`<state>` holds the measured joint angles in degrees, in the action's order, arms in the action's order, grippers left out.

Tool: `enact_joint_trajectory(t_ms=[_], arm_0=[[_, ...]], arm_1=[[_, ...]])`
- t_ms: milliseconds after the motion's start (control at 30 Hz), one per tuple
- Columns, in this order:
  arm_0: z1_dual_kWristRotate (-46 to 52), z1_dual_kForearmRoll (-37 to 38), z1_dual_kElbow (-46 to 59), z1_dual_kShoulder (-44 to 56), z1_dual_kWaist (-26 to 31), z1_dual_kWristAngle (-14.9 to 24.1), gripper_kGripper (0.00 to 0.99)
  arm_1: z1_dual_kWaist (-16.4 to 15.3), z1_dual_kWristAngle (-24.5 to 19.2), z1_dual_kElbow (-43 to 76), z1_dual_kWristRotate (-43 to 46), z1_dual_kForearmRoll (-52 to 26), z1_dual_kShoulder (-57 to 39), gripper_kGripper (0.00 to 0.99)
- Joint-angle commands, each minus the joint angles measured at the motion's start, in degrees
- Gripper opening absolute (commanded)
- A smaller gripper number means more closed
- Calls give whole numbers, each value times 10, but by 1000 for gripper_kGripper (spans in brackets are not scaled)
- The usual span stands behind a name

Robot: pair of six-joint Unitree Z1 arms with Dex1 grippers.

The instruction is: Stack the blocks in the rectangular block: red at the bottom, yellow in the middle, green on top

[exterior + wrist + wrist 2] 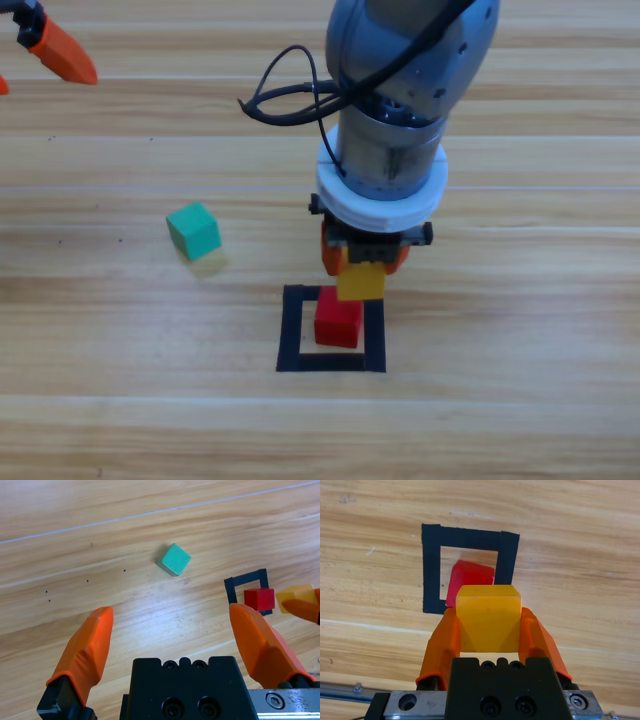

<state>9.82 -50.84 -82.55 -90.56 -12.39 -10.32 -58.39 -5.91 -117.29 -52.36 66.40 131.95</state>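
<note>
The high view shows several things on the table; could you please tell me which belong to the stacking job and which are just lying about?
Belonging to the job:
- red cube, inside the black tape square
- yellow cube, gripped in the right claw above the square
- teal-green cube, on the table left of the square
- left claw, open, waiting at the top left

Just lying about:
- nothing besides the wooden table

Pale wooden table point(520, 330) — long plank seams (soft overhead glare).

No text, label, brand, number or sign can be read on anything in the three views.
</note>
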Motion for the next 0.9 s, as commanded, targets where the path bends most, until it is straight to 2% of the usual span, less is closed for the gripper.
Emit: enact_joint_trajectory(t_ms=[33, 133, 333, 900], arm_0=[[-15, 7, 7, -4, 4, -7, 990], [-12, 43, 31, 7, -10, -6, 989], [17, 57, 42, 11, -14, -21, 990], [32, 93, 85, 21, -25, -12, 989]], arm_1=[[-16, 13, -20, -3, 6, 58, 20], [-16, 15, -24, -3, 6, 60, 20], [-18, 19, -28, -8, 6, 66, 20], [-29, 5, -43, -39, 6, 81, 21]])
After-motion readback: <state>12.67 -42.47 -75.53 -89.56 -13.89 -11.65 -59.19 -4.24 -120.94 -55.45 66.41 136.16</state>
